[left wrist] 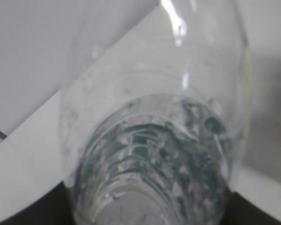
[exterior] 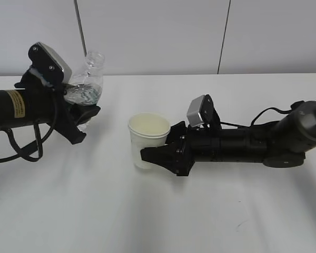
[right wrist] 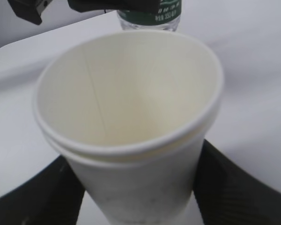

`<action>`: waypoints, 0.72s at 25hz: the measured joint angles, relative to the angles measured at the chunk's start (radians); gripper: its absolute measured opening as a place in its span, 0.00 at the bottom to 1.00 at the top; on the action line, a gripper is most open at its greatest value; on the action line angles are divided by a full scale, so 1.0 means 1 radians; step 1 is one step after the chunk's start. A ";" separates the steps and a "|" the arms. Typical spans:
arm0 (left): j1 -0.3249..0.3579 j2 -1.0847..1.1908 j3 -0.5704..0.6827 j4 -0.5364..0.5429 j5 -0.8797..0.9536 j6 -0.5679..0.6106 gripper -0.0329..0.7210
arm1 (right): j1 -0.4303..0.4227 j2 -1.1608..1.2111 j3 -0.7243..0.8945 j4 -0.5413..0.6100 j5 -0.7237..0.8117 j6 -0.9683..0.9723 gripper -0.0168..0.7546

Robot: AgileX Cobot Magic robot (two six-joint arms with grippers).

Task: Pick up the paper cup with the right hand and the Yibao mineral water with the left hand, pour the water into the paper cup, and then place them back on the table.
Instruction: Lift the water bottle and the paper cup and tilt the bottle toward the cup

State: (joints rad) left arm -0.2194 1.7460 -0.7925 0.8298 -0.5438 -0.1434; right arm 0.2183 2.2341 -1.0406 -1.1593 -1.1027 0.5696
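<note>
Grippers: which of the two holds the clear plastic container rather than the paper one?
The left hand, yellow-stickered, grips the Yibao mineral water; the right hand holds the paper cup.

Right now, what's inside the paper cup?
The paper cup shows only bare cream walls with one seam; no water is visible. Its very bottom is blurred, so a thin layer can't be excluded.
</note>
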 joint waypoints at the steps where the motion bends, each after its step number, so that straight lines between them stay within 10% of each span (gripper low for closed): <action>1: 0.000 -0.012 0.000 0.010 0.014 0.000 0.52 | 0.010 0.000 -0.010 -0.008 0.006 0.009 0.70; 18: -0.039 -0.156 0.000 0.114 0.280 0.001 0.51 | 0.038 0.000 -0.105 -0.085 0.051 0.152 0.70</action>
State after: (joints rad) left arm -0.2582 1.5902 -0.7925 0.9443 -0.2641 -0.1424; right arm 0.2562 2.2344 -1.1451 -1.2443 -1.0520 0.7218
